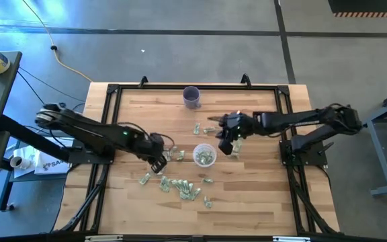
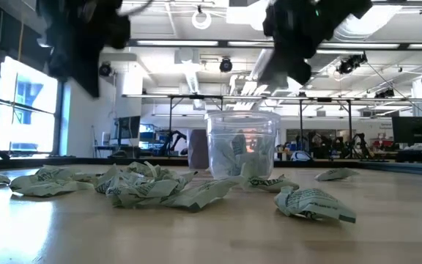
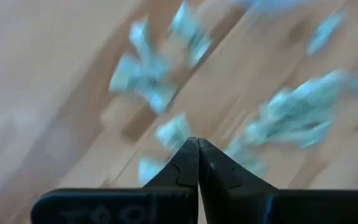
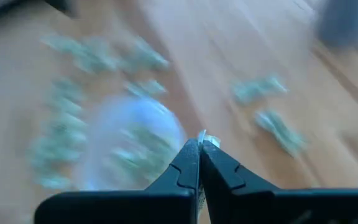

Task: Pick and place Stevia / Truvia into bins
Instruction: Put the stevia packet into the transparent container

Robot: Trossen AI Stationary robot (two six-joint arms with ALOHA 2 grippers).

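- The sachets lie scattered on the tabletop, most in a loose pile at about 7 o'clock from the clear cup; a few more sit at 12 o'clock from it, toward the purple cup.
- The clear cup stands upright near the tabletop's middle and already has several sachets in it, as the low view shows.
- The right claw hovers just beside the cup at 2 o'clock, fingers pressed together with a small pale scrap at the tips; it looks like a sachet, though I cannot be sure.
- The left claw hangs over the pile's near edge, at 9 o'clock from the cup, fingers closed with nothing seen between them.
- Judging by their crumpled look, the sachets are light, thin and soft; they would slide or flutter easily.
- A raised, creased edge seems the best place to pinch, since a flat one offers no lip.
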